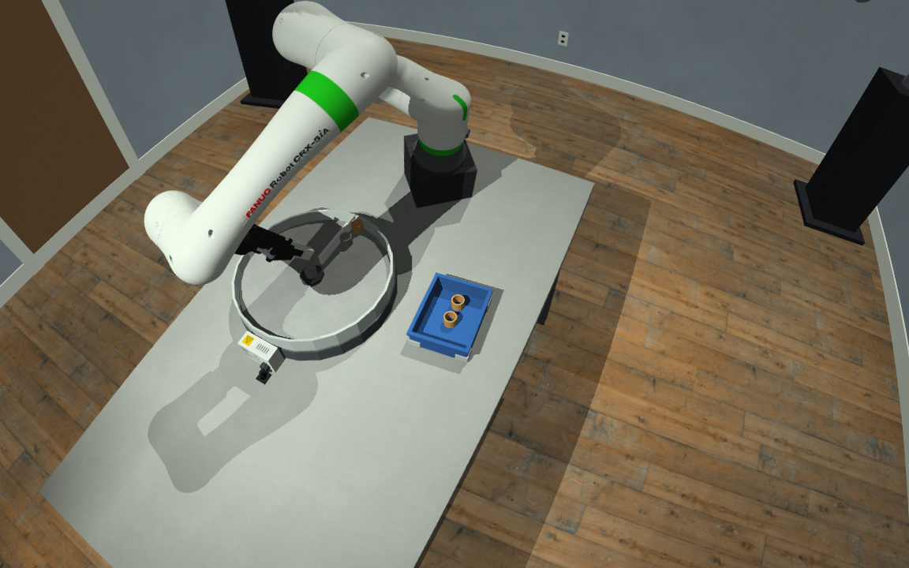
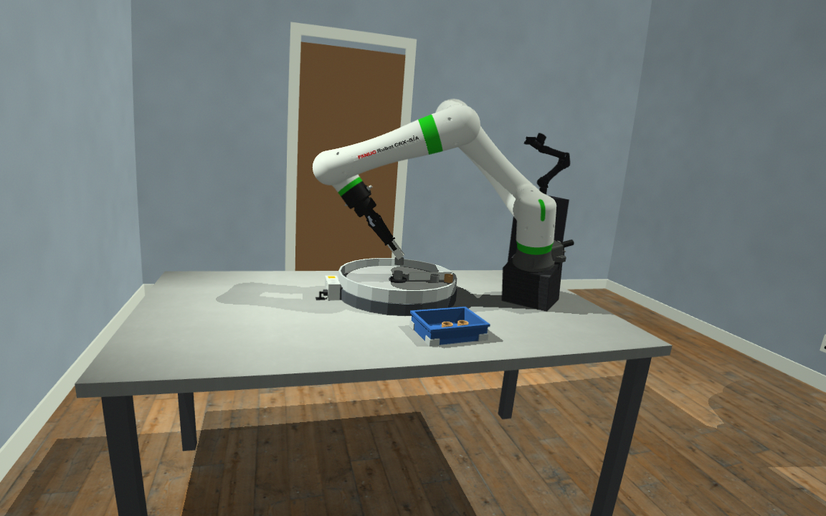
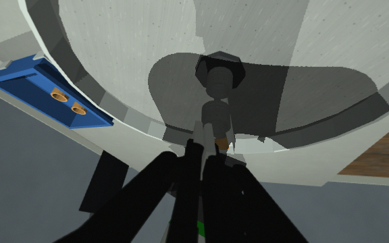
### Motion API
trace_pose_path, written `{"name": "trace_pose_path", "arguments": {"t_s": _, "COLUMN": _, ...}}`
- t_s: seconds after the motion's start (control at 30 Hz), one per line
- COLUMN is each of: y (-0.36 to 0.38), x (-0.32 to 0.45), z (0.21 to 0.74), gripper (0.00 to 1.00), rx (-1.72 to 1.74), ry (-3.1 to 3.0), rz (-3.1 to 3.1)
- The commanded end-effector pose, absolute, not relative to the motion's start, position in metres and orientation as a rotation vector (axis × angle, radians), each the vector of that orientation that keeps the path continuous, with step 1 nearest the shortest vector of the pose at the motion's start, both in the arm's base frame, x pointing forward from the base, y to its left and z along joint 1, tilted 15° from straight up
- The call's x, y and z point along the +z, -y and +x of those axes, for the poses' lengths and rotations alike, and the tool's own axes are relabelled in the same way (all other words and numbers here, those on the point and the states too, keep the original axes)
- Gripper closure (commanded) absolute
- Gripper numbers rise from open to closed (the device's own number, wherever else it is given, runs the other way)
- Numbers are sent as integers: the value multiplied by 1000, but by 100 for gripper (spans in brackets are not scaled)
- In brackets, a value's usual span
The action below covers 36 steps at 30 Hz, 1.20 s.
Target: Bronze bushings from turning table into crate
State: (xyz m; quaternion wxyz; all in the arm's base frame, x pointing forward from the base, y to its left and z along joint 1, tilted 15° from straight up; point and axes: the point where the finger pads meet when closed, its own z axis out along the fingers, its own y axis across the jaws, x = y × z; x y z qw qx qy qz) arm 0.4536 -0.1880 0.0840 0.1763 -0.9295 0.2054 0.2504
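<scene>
My gripper [image 1: 300,252] [image 2: 396,253] [image 3: 200,133] is shut, its fingertips on a grey steel bushing [image 2: 399,261] [image 3: 216,116], low above the hub of the turning table [image 1: 345,304] [image 2: 396,294] [image 3: 113,34]. A bronze bushing [image 1: 357,226] [image 2: 449,277] [image 3: 221,144] stands in shadow near the ring wall. A steel bushing [image 1: 346,237] [image 2: 434,278] stands beside it, hidden in the wrist view. A grey cylinder [image 3: 219,84] rises from the hub. Two bronze bushings [image 1: 458,301] [image 1: 450,319] [image 3: 59,96] [image 3: 79,109] are in the blue crate [image 1: 443,344] [image 2: 451,333] [image 3: 19,65].
The turning table has a raised ring wall. A bar [image 1: 331,248] [image 2: 417,276] runs from the hub towards the ring. A white box [image 1: 258,345] [image 2: 333,287] with a yellow label sits outside the ring. The arm's black base [image 1: 439,180] [image 2: 530,285] stands behind the crate.
</scene>
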Motion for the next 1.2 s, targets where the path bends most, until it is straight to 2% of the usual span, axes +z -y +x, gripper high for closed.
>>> {"name": "trace_pose_path", "arguments": {"t_s": 0.0, "y": 188, "x": 84, "z": 454, "gripper": 100, "rx": 708, "ry": -582, "rz": -2632}}
{"name": "trace_pose_path", "arguments": {"t_s": 1.17, "y": 186, "x": 67, "z": 458, "gripper": 100, "rx": 708, "ry": -582, "rz": -2632}}
